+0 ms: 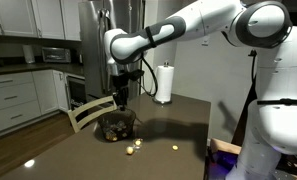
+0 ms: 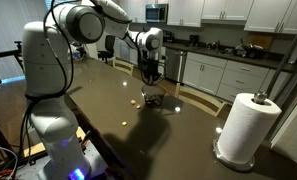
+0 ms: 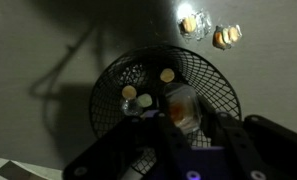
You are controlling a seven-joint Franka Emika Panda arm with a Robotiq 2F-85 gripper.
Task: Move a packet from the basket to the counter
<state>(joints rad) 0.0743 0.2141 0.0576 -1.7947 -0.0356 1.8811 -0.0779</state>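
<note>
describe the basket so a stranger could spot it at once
Find the big dark brown counter. Under the gripper sits the basket, a small round dark wire-mesh bowl. Unlike the pale packets lying loose beside it, its sides are see-through.

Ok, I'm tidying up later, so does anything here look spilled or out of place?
Only mildly: a few packets lie loose on the counter just outside the basket, while others sit inside it. Nothing looks tipped or damaged.
</note>
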